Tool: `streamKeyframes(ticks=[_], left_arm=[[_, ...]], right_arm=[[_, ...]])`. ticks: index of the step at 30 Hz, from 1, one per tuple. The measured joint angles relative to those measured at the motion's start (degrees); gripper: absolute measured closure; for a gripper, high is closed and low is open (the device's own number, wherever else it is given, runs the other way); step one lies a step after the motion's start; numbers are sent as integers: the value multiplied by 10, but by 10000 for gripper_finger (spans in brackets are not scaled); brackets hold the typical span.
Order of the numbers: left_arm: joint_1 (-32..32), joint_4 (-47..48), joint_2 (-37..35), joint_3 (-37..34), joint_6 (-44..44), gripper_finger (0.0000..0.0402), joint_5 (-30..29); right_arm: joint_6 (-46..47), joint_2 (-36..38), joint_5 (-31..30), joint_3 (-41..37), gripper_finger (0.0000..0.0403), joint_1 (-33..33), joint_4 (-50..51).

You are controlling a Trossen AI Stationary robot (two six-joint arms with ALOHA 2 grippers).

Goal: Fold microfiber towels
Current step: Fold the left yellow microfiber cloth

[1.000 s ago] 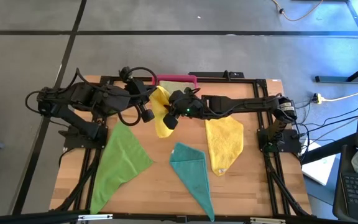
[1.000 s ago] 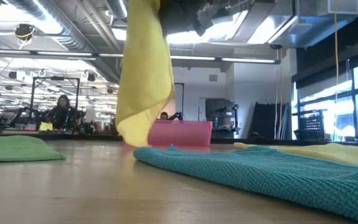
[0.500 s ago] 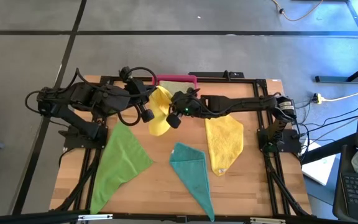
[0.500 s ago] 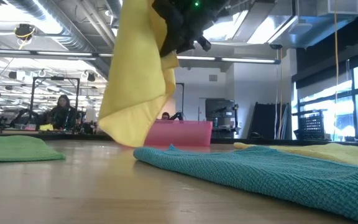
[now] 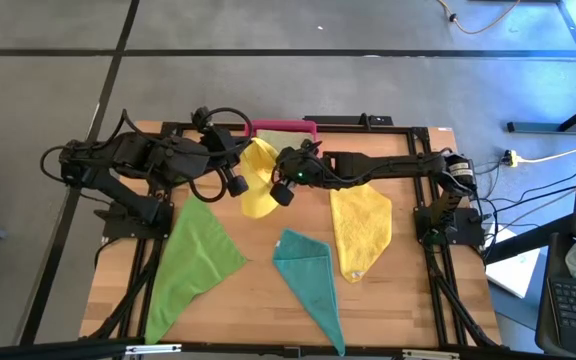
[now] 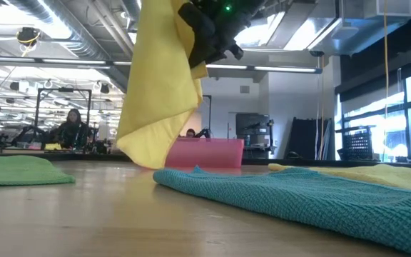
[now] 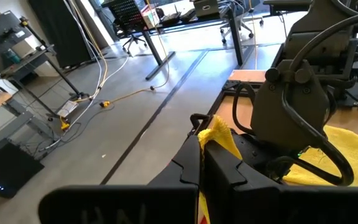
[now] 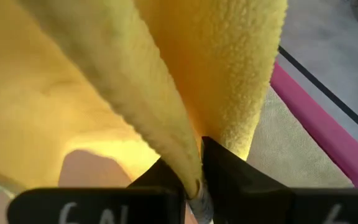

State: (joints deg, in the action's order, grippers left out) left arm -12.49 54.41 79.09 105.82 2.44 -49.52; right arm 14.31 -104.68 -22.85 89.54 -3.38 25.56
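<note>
A yellow towel [image 5: 257,178] hangs above the table's far middle between my two grippers. My left gripper [image 7: 201,138] is shut on its top, and my right gripper [image 6: 204,39] is shut on it lower down, on the side toward the right edge. In the low view the yellow towel [image 6: 161,100] drapes down, its lowest corner [image 6: 147,163] close to the tabletop; whether it touches, I cannot tell. A bright green towel [image 5: 196,258], a teal towel [image 5: 308,272] and a second yellow towel [image 5: 360,230] lie flat on the table. My left gripper pinches a bunched bit of the yellow towel's top [image 7: 219,132] between its two fingers, coming from the table's left and slanting slightly down. The cloth hangs below it. My right gripper pinches a rolled fold of the same towel [image 8: 180,152] between its fingers, reaching from the table's right and slanting down. The cloth spreads out to both sides of the fingers.
A pink tray [image 5: 286,127] stands at the far edge behind the held towel, with a pale olive cloth [image 8: 284,146] by it. The teal towel [image 6: 298,196] fills the near right of the low view. A person [image 6: 70,128] sits in the room behind.
My right gripper has sunk a little toward the table and rolled slightly. The hanging yellow towel's lower part has swung toward the table's left and spread wider, while its top stays in my left gripper.
</note>
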Motion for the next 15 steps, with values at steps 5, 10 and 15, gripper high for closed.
streamKeyframes(ticks=[5, 10, 15], left_arm=[[0, 0, 0, 0, 0, 402, -4], [0, 0, 0, 0, 0, 402, -5], [0, 3, 0, 0, 0, 402, -5]], right_arm=[[0, 0, 0, 0, 356, 0, 2], [-2, 0, 0, 0, 356, 0, 5], [-19, 0, 29, 0, 356, 0, 13]])
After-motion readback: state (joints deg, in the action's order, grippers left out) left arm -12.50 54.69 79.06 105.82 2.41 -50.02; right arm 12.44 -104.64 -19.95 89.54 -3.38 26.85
